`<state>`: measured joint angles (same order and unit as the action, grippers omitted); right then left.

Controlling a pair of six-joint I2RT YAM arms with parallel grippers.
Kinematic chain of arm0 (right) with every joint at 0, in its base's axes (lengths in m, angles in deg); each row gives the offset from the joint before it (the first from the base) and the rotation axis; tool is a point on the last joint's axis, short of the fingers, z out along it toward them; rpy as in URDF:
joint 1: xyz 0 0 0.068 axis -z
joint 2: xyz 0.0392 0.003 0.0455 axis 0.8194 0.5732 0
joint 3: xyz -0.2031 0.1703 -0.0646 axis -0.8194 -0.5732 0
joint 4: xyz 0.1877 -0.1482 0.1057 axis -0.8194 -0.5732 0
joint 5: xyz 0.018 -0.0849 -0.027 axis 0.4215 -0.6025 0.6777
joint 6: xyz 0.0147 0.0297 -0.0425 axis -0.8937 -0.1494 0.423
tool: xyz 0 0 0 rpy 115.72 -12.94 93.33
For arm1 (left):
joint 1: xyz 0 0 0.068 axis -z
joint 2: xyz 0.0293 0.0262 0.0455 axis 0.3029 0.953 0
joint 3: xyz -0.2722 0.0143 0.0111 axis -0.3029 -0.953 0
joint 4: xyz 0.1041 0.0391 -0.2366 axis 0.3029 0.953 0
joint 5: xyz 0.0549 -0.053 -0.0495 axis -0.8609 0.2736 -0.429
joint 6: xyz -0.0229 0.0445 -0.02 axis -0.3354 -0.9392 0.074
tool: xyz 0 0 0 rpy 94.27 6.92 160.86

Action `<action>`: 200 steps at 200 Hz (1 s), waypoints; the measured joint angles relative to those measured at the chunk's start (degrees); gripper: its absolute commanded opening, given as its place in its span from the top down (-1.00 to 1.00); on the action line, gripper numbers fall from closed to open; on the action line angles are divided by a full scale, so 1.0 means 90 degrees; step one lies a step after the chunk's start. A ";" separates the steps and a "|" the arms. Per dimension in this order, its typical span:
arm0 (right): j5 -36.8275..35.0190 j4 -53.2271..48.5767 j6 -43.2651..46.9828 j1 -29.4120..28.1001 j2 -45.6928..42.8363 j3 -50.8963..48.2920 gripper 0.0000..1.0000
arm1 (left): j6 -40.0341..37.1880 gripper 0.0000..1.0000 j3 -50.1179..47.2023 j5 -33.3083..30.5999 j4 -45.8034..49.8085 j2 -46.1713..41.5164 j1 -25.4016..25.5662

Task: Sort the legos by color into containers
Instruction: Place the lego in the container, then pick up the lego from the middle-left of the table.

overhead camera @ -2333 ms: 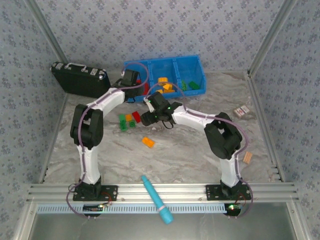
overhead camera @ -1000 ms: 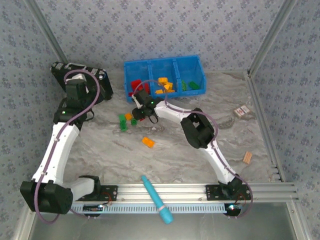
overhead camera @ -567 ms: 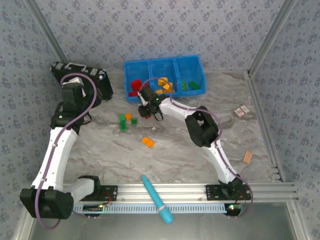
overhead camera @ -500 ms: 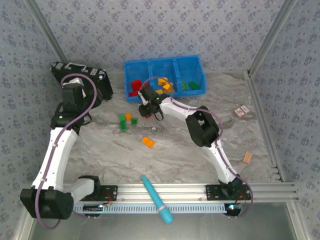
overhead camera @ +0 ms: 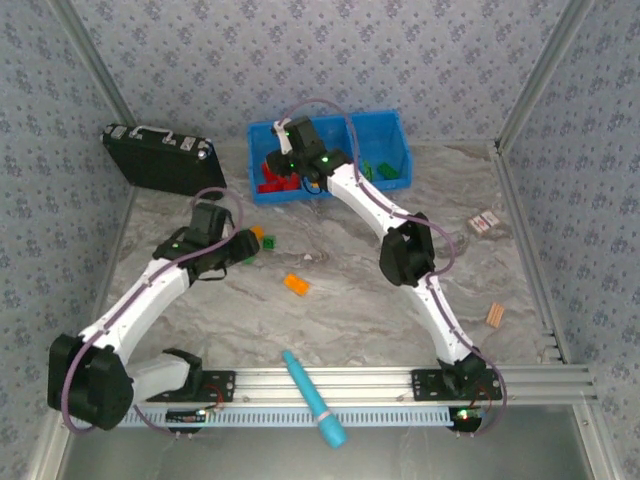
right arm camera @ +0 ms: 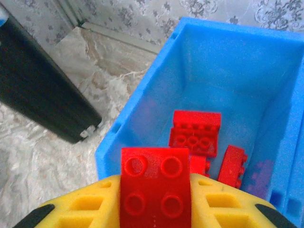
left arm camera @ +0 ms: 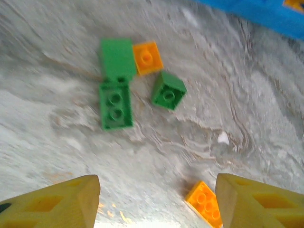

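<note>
My right gripper [overhead camera: 284,166] hangs over the left compartment of the blue bin [overhead camera: 396,136], shut on a red four-stud lego [right arm camera: 154,166]. Below it in that compartment [right arm camera: 142,111] lie more red legos [right arm camera: 195,133]. Green legos [overhead camera: 385,172] sit in the right compartment. My left gripper [overhead camera: 243,246] is open above the table beside the loose legos. Ahead of it lie green legos [left arm camera: 115,105] and a small orange one [left arm camera: 147,57]. A second orange lego [left arm camera: 205,203] lies by the right finger [left arm camera: 259,202].
A black case [overhead camera: 160,157] stands left of the bin. A light-blue pen-like tool [overhead camera: 315,400] lies near the front rail. Two small tan pieces [overhead camera: 484,222] [overhead camera: 495,316] rest at the right side of the table.
My right gripper lifted the red lego from the table to above the bin's left compartment. The left arm swung from the black case down to the loose legos.
</note>
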<state>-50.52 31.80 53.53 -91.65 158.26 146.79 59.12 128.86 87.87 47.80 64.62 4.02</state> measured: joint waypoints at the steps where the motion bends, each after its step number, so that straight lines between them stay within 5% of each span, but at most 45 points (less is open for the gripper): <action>1: 0.0000 -0.0002 0.0002 0.0002 0.0019 0.0022 0.25 | 0.0029 -0.34 -0.0007 0.0000 -0.0007 0.0019 0.0017; 37: 0.0355 0.0289 -0.0068 0.0199 0.0753 0.0299 0.14 | 0.0427 -0.37 -0.0160 -0.0223 -0.0058 0.0364 0.0068; 111: 0.0714 0.0335 -0.0015 0.0250 0.0731 0.0255 -0.04 | 0.0379 -0.37 -0.0146 -0.0692 -0.0379 0.1416 0.0066; 200: 0.0736 0.0495 0.0563 0.0418 -0.1355 -0.2506 -0.17 | -0.0078 -0.28 0.0607 -0.1103 -0.0894 0.2798 0.0010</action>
<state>-43.90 36.26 58.60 -87.89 146.06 124.24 58.42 134.32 77.95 39.76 89.80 4.10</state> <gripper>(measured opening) 0.576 0.664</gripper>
